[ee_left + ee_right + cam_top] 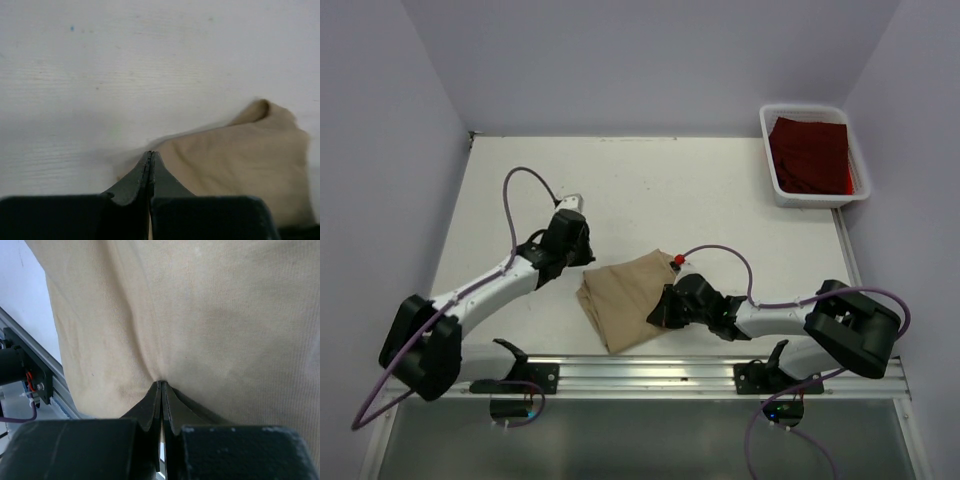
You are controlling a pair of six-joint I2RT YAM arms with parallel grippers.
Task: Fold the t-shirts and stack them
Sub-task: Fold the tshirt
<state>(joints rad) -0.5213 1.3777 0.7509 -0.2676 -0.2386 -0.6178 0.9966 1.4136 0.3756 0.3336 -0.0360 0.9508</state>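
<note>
Tan cloth: one tan t-shirt (623, 300), folded into a rough block, lay on the table (650, 190) near its six o'clock edge. I logged the left gripper (150, 156) with jaws pressed together at the shirt's ten o'clock corner; whether cloth was caught between them I could not tell. The right gripper (161, 386) sat at the shirt's four o'clock side, jaws clamped on a puckered pinch of its fabric. One dark red t-shirt (810, 155) lay in the white bin (815, 199) at one o'clock.
</note>
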